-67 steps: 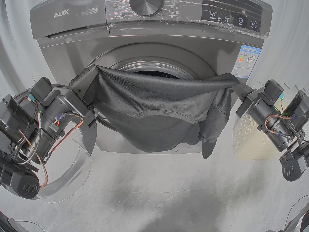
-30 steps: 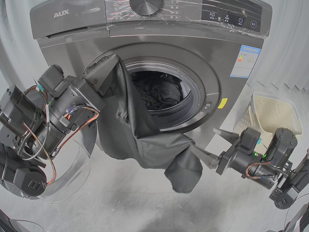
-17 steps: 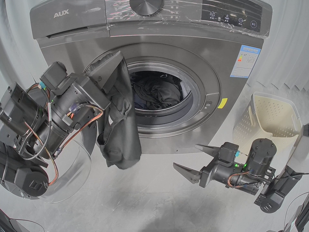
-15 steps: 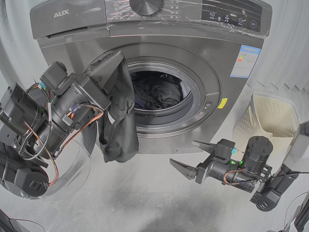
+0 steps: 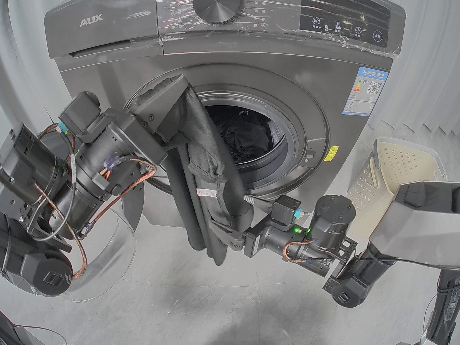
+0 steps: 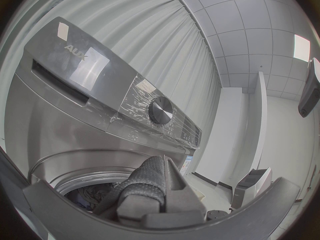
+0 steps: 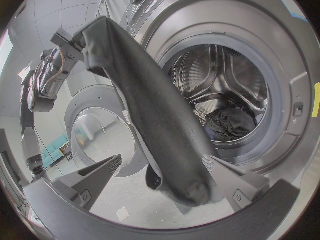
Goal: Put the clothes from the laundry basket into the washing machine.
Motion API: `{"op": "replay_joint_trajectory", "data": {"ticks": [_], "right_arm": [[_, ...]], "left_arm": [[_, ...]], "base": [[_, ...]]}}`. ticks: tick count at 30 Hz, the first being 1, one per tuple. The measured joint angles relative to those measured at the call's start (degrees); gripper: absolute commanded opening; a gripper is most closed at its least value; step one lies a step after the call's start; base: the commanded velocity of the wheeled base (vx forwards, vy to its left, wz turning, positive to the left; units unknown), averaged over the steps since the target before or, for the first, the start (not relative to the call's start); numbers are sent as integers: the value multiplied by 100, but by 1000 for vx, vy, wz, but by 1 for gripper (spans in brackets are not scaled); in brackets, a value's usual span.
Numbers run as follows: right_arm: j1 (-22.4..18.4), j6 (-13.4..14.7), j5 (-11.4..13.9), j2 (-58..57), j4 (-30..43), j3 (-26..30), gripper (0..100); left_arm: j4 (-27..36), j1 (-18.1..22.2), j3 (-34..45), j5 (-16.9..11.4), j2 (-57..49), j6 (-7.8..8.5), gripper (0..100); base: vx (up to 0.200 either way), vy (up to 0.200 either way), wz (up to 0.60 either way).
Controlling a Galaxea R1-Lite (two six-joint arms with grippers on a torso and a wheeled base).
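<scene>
The black shirt [image 5: 206, 178] hangs in a long strip in the middle of the head picture, right in front of the round hole of the washing machine [image 5: 268, 68]. It is not inside yet. The left gripper [image 5: 160, 101] pinches its top corner tight, up at the upper left of the hole. I think it holds the shirt high so it stays off the floor and close to the hole.

The right gripper [image 5: 239, 221] sits low in the middle. Its two fingers are spread wide, one on each side of the shirt's bottom end. It looks ready to grab that end or push it in, but it is not squeezing.

More dark clothes [image 5: 244, 140] lie inside the drum. The glass door [image 5: 96, 259] stands open at the lower left. The laundry basket [image 5: 407, 168] waits at the right, next to the machine.

Half a second ago the right gripper was lower and further right, well away from the shirt. Now it has come up and left to the shirt. The shirt hung bunched up then. Now it hangs longer and reaches further right.
</scene>
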Motion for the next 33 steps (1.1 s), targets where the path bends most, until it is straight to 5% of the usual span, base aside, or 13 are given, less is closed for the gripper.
{"op": "replay_joint_trajectory", "data": {"ticks": [19, 20, 26, 33], "right_arm": [[178, 2, -123, 1356, 227, -2004, 100], [187, 5, -169, 1445, 233, -2139, 0], [234, 79, -408, 1805, 260, -2734, 0], [-43, 166, -540, 1685, 229, -2634, 0]], "left_arm": [[-2, -171, -41, 22, -30, 0, 0], [-5, -177, -45, 23, -33, 0, 0], [-10, -161, -116, 77, -37, -1, 0], [1, -74, -171, 99, -33, -12, 0]], "base": [[0, 0, 0], [0, 0, 0], [0, 0, 0], [0, 0, 0]]}}
